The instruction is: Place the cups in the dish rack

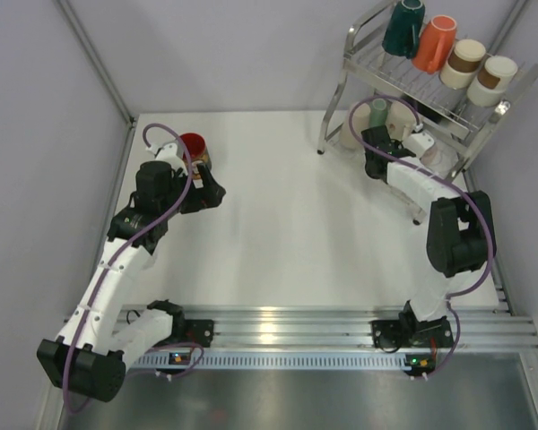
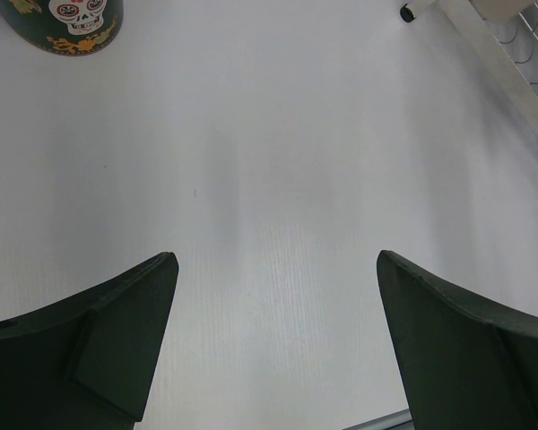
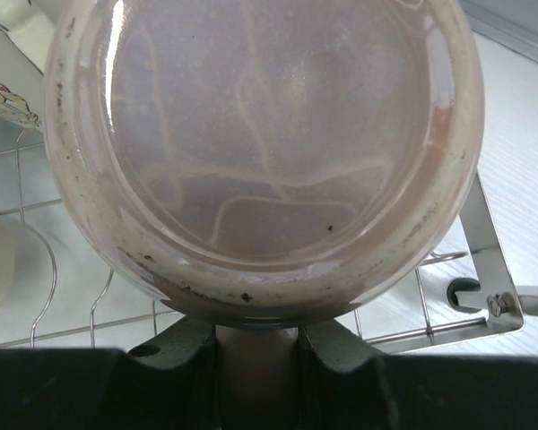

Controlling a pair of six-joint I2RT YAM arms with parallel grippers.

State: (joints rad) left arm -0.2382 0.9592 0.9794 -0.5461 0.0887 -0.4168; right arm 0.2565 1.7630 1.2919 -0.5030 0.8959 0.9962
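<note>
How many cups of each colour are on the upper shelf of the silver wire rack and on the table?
Dark teal cup: 1
Orange cup: 1
Beige cup with brown band: 1
White cup with brown band: 1
Dark mug with red inside: 1
Total: 5

Four cups [image 1: 440,42] atop dish rack [image 1: 502,107], right; lone cup [image 1: 195,148] on table [image 1: 287,233], left.
</note>
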